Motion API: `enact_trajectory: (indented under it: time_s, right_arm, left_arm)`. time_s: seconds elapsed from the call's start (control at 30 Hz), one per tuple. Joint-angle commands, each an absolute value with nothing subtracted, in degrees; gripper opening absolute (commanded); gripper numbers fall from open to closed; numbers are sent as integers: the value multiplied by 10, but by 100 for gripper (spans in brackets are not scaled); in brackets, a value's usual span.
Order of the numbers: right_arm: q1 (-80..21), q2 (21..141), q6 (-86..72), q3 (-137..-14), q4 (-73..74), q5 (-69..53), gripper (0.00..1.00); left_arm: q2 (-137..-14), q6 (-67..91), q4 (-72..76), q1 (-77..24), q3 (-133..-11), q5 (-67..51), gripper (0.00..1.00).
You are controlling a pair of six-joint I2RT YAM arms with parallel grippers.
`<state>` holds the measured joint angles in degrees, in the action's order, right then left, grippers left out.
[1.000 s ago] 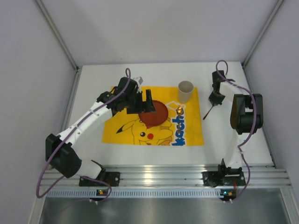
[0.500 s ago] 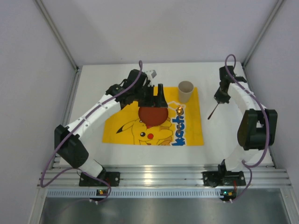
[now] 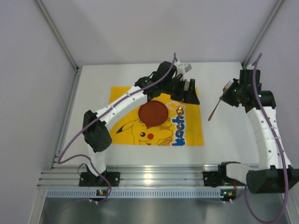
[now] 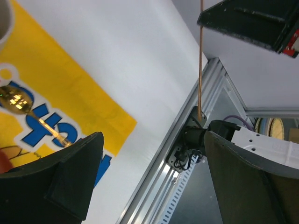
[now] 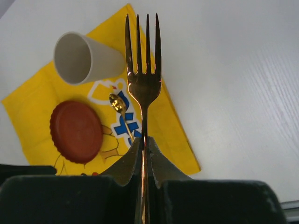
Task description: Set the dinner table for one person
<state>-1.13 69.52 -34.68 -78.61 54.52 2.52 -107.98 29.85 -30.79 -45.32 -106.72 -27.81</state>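
On the white dinner table (image 3: 93, 93) lies a yellow Pikachu mat (image 3: 126, 128) with a red-brown plate (image 3: 153, 113) and a gold spoon (image 3: 179, 110) on it. My left gripper (image 3: 190, 95) is open and empty, hovering over the mat's far right corner and hiding the beige cup in the top view. The cup shows in the right wrist view (image 5: 81, 57). My right gripper (image 3: 232, 92) is shut on a gold fork (image 3: 218, 105), held above the bare table right of the mat. In the right wrist view the fork (image 5: 142, 60) points tines away between the shut jaws.
A silver aluminium rail (image 3: 163, 175) runs along the near edge with both arm bases on it. Grey walls enclose the table on the left, back and right. In the left wrist view the spoon (image 4: 18, 100), the rail (image 4: 187, 140) and the hanging fork handle (image 4: 201, 56) show.
My left arm swung right, from over the plate to over the cup. My right arm moved right and raised the fork off the table.
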Motion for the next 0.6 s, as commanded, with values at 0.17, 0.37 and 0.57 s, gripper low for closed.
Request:
enact_trajectory:
  time_s: [0.17,0.37,0.57]
  right_arm:
    - [-16,613,-368,-760,579,-59,0]
    - [-16,610,-371,-774,588,-74,0]
    - [-16,618,-371,-796,595,-87,0]
  left_arm:
    - [-1140,308,-254,-506,-1158,-350,93]
    - [-1155,314,-241,-539,-1146,-362,90]
    - [-1164,320,-219,-562,-1126,-352,81]
